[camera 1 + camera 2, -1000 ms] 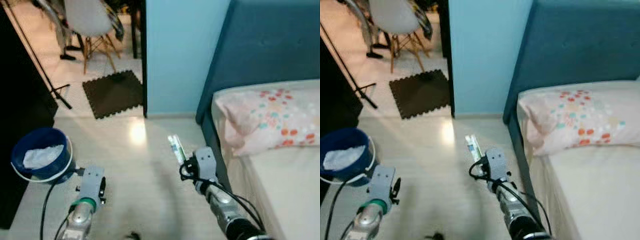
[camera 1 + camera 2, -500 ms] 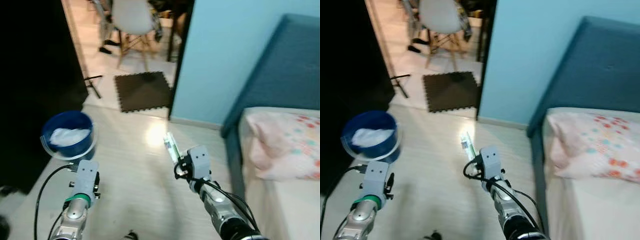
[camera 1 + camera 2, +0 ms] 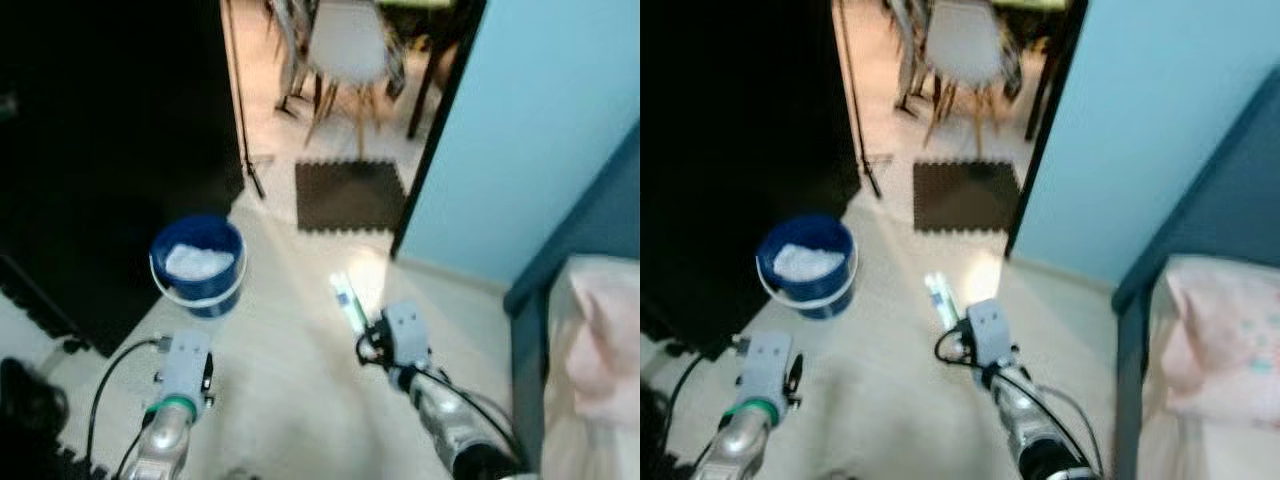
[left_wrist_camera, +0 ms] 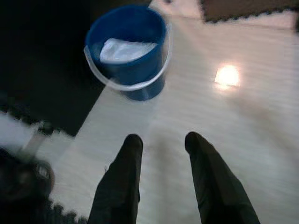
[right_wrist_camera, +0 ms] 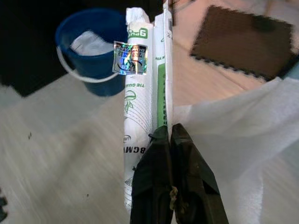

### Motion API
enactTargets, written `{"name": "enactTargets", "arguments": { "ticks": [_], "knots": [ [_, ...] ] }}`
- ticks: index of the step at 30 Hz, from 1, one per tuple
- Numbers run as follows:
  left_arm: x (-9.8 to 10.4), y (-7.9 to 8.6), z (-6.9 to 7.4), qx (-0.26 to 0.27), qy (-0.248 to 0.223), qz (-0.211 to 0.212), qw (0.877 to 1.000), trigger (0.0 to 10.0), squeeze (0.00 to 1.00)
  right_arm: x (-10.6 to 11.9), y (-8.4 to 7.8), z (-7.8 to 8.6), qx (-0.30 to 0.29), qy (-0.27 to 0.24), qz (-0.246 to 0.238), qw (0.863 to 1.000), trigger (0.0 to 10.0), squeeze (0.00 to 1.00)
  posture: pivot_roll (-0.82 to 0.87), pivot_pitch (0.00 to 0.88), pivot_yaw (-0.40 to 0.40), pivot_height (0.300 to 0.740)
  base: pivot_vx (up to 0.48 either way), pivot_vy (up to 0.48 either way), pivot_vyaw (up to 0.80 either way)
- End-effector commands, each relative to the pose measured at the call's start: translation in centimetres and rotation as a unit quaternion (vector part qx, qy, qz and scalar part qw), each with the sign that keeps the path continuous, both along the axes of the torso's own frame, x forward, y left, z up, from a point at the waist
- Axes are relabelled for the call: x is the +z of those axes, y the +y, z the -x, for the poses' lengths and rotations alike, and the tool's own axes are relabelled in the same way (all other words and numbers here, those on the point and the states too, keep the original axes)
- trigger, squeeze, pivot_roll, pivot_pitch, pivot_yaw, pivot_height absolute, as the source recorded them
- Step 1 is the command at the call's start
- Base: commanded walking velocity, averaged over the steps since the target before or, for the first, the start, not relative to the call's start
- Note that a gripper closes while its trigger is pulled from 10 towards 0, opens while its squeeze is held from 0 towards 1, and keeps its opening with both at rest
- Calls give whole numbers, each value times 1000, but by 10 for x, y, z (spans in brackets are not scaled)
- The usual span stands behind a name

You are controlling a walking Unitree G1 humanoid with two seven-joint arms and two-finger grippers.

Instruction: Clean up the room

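Note:
My right gripper [image 5: 166, 135] is shut on a flat white and green plastic packet [image 5: 140, 84], holding it upright above the pale floor; the packet [image 3: 347, 301] sticks up from the right gripper [image 3: 372, 335] in the left eye view. A white tissue-like sheet [image 5: 233, 121] hangs beside the packet. A blue bucket [image 3: 198, 263] with a white handle and crumpled white paper inside stands on the floor to the left, ahead of my left gripper [image 4: 161, 140], which is open and empty above the floor.
A black door runs along the left. A dark foam mat [image 3: 350, 195] lies in the doorway, with a white chair [image 3: 345, 50] beyond. A light blue wall [image 3: 540, 130] and a blue bed with a pink pillow [image 3: 600, 350] are on the right.
The camera has turned left: the bed slid towards the right edge and the bucket came nearer the middle. My right gripper still holds the packet.

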State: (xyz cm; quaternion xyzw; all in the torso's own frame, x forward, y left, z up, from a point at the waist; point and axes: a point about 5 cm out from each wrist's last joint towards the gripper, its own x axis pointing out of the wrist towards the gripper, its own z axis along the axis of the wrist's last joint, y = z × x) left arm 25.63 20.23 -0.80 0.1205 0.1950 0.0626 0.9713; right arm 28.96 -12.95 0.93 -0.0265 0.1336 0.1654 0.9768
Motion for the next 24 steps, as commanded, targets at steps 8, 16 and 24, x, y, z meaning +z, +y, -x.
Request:
{"name": "enactTargets", "arguments": {
  "ticks": [8,16,24],
  "knots": [
    [-4,7,4,9,13,-10,1000,10000,0,1,10,-1,17,0,-1,1000,10000,0,4,0,-16,720,449,0,723],
    [-3,9,4,7,11,-13,1000,10000,0,1,8,-2,6,1,-3,1000,10000,0,9,0,-12,720,442,0,525],
    [-2,11,4,7,11,-14,1000,10000,0,2,5,-5,-19,8,-15,1000,10000,0,14,0,-9,720,442,0,0]
  ]
}}
